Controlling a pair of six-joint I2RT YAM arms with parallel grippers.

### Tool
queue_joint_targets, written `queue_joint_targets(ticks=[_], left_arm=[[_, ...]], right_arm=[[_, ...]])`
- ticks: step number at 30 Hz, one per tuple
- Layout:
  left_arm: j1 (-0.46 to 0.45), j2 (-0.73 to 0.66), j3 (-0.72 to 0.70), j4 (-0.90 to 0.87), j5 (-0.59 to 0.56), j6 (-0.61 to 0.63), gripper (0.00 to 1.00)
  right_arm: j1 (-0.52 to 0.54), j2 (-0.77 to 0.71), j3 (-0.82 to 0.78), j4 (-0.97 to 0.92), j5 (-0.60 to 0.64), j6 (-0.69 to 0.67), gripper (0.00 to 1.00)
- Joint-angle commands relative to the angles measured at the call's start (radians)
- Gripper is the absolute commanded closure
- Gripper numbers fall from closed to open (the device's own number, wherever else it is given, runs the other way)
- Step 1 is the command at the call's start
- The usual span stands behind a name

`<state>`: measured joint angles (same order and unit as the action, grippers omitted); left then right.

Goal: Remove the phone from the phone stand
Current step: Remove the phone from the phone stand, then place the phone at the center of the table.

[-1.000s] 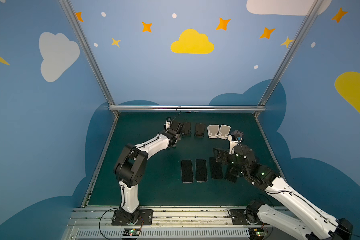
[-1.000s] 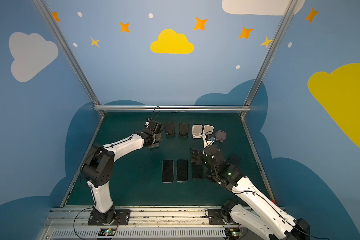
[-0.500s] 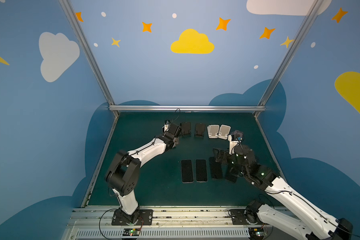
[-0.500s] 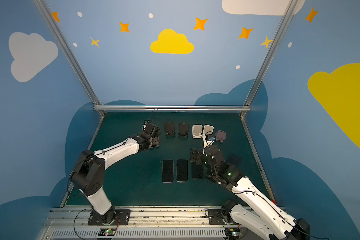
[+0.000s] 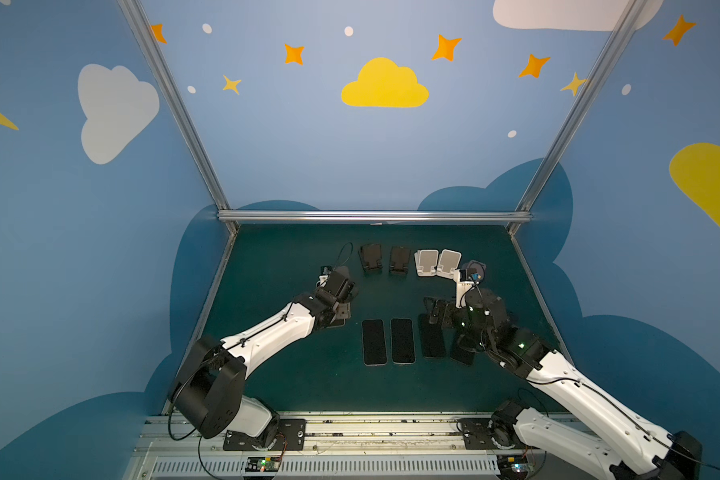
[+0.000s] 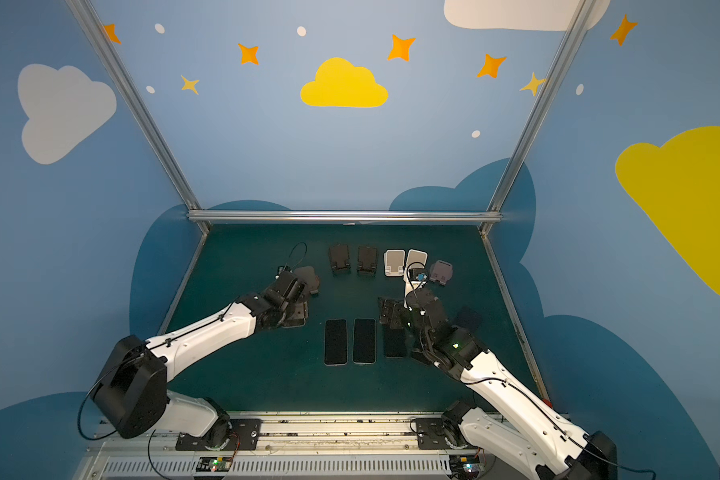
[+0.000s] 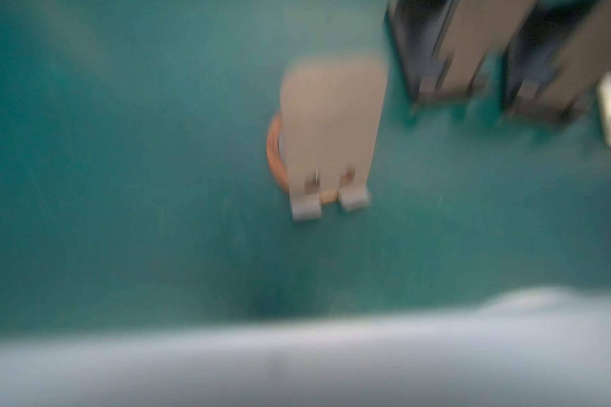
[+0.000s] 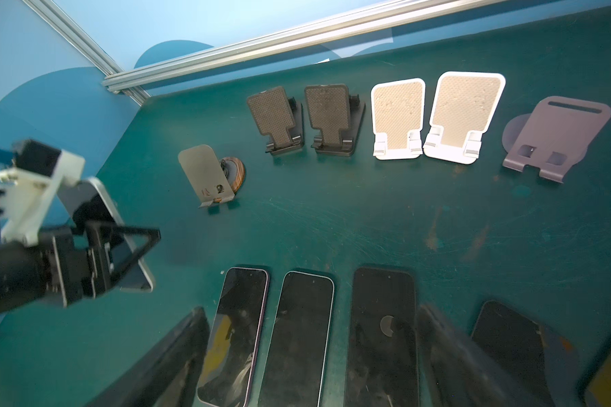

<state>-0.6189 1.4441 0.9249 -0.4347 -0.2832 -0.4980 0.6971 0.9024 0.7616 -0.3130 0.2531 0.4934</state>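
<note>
Half hidden by L gripper (image 8: 120,246) clamped on it: phone (image 8: 103,206), held apart from grey stand (image 8: 207,174). L wrist view blurred. R gripper (image 5: 435,311) spread, tips cropped. Bare mat (image 5: 267,266) toward side wall.

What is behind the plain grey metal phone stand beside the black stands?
A round brown wooden disc, partly covered by the grey metal phone stand; how they join is hidden.
</note>
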Motion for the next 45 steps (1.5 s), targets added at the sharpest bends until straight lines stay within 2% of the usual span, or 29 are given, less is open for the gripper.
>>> queue_joint_targets(ticks=[1, 7, 15, 27, 37, 45], left_arm=[[-0.022, -0.034, -0.035, -0.037, 0.076, -0.061, 0.37], [-0.056, -0.002, -0.082, -0.042, 0.207, -0.101, 0.36], [-0.071, 0.097, -0.053, -0.083, 0.249, -0.100, 0.35], [-0.076, 0.206, 0.009, -0.107, 0.199, -0.079, 0.33], [-0.077, 0.243, -0.044, 0.012, 0.196, -0.065, 0.32], [-0.088, 0.314, -0.013, -0.044, 0.208, -0.087, 0.31]], right_arm=[[-0.003, 0.013, 0.013, 0.019, -0.025, -0.004, 0.09], [-0.002, 0.013, 0.013, 0.017, -0.048, 0.004, 0.09], [-0.002, 0.030, 0.012, 0.012, -0.074, 0.017, 0.09], [-0.002, 0.016, 0.010, 0.006, -0.069, 0.008, 0.09], [-0.002, -0.003, 0.023, -0.015, -0.058, -0.004, 0.09], [-0.002, -0.003, 0.051, -0.041, -0.048, -0.012, 0.09]])
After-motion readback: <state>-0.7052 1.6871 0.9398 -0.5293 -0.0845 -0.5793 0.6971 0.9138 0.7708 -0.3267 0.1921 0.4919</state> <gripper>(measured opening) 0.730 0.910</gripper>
